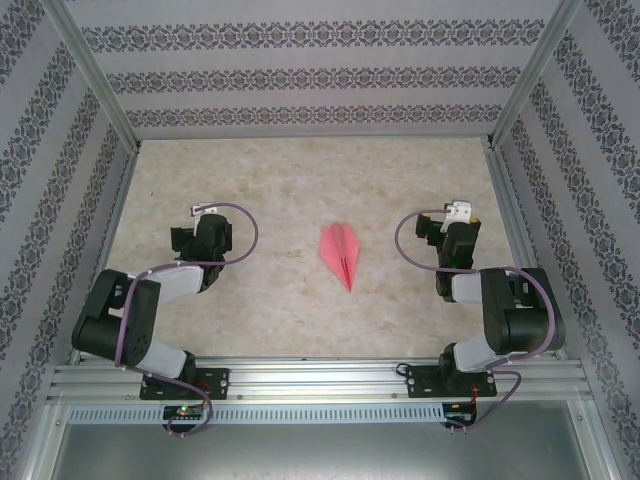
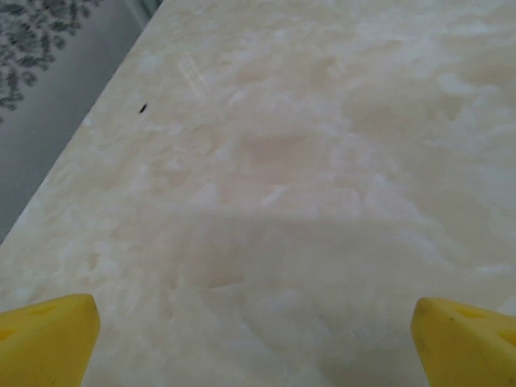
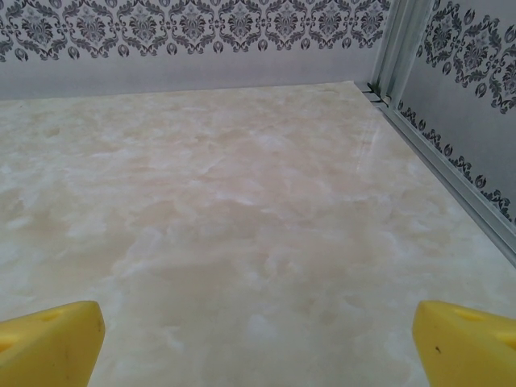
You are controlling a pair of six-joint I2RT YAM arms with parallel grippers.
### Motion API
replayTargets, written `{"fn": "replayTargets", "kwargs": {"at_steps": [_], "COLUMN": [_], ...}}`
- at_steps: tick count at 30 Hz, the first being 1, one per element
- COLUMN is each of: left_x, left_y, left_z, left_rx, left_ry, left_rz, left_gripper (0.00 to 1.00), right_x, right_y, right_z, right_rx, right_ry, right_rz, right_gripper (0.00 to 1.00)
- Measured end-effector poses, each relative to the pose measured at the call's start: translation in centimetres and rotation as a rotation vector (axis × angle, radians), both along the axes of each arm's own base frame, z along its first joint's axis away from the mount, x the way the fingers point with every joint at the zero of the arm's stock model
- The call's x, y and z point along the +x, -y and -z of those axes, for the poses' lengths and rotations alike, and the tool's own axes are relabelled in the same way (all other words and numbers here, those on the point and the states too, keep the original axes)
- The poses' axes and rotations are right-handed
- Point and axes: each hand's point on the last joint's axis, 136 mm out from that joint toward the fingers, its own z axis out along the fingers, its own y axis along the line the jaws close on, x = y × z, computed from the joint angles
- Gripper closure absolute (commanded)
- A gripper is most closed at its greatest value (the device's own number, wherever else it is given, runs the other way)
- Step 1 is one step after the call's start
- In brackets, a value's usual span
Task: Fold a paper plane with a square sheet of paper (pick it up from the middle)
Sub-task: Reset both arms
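The square sheet of paper lies folded into a slim pink-red paper plane (image 1: 341, 254) in the middle of the marble table (image 1: 300, 180), its point toward the near edge. It lies flat with nothing touching it. My left gripper (image 1: 206, 214) is well to the left of the plane, my right gripper (image 1: 458, 214) well to the right. In the left wrist view the yellow fingertips (image 2: 48, 339) stand wide apart over bare table, so the left gripper (image 2: 256, 343) is open. The right gripper (image 3: 258, 343) is likewise open, its yellow fingertips (image 3: 463, 339) at the frame corners with nothing between them.
Patterned walls (image 1: 300, 75) and aluminium frame posts (image 3: 399, 48) enclose the table on three sides. A metal rail (image 3: 451, 189) runs along the right edge. A small dark speck (image 2: 143, 107) marks the table near its left edge.
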Motion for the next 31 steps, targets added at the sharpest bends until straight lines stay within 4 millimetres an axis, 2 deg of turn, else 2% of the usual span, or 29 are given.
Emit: {"fn": "replayTargets", "kwargs": {"at_steps": [2,5,8,11,19,31], "left_x": [1.2,1.8,1.0,-0.4,1.0,1.0], "left_y": [0.2,-0.8,-1.0,-1.0,-0.4,-0.2], "left_z": [0.0,-0.1,-0.1,1.7,-0.3,-0.3], "left_rx": [-0.027,-0.079,-0.115,-0.129,-0.144,-0.149], "left_ry": [0.033,0.074,0.169,0.140,0.216,0.216], "left_rz": [0.038,0.064,0.095,0.112,0.139,0.153], "left_gripper": [0.00,0.00,0.00,0.00,0.00,0.00], "right_x": [0.0,0.0,0.0,0.0,0.0,0.0], "right_y": [0.0,0.0,0.0,0.0,0.0,0.0], "right_z": [0.0,0.0,0.0,0.0,0.0,-0.1], "right_rx": [0.000,0.000,0.000,0.000,0.000,0.000], "right_ry": [0.000,0.000,0.000,0.000,0.001,0.003], "right_rz": [0.000,0.000,0.000,0.000,0.000,0.000], "right_gripper": [0.02,0.02,0.02,0.02,0.02,0.02]}}
